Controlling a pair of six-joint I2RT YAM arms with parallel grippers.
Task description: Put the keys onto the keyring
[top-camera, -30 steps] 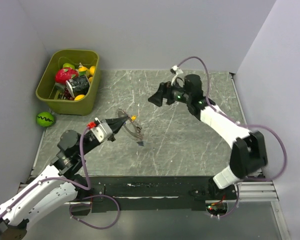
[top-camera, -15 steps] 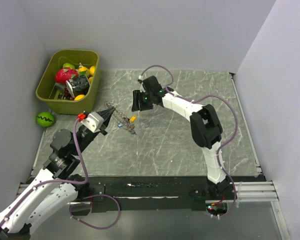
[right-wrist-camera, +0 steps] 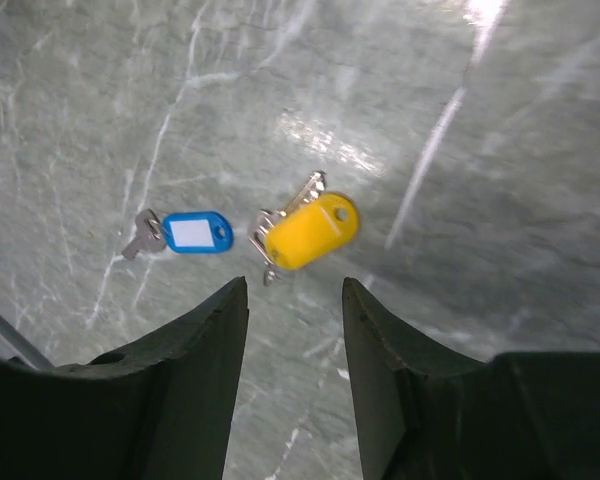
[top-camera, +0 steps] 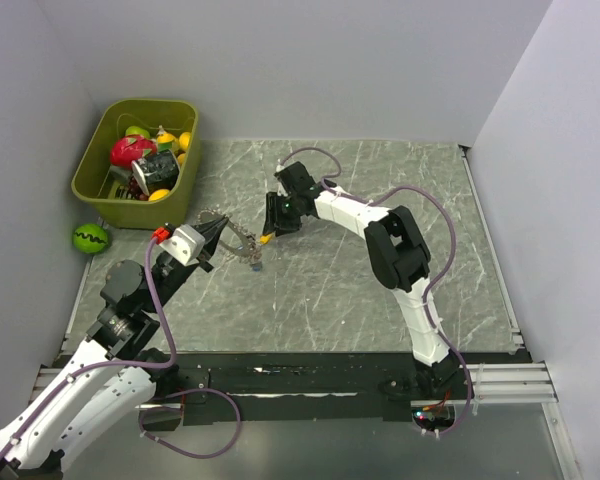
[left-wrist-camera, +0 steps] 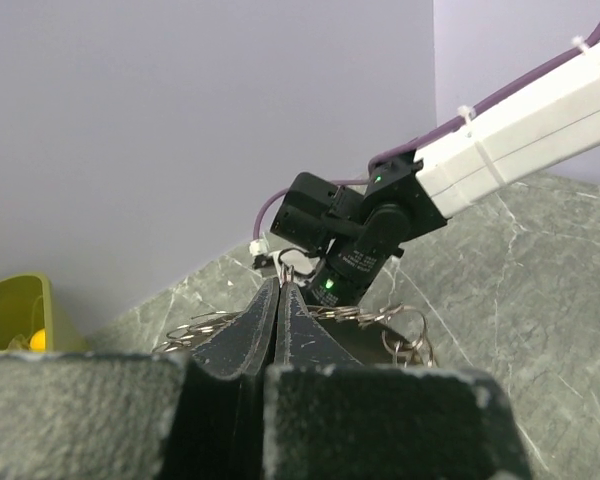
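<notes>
Right gripper [right-wrist-camera: 292,290] swung left since a second ago, now over yellow-tagged key [right-wrist-camera: 310,232], jaws apart and empty | blue-tagged key [right-wrist-camera: 195,232] just beside yellow one, over grey tabletop [right-wrist-camera: 500,150] | left gripper [left-wrist-camera: 280,285] jaws clenched on keyring [top-camera: 242,240], its chain trailing toward both keys

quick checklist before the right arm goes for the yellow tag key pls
1. Left end effector shut on keyring: ok.
2. Right end effector open, nothing between its fingers: ok.
3. Yellow tag lined up with that gap: ok.
4. Blue tag apart from yellow tag: ok.
5. Yellow tag hooked on keyring: cannot tell.
</notes>
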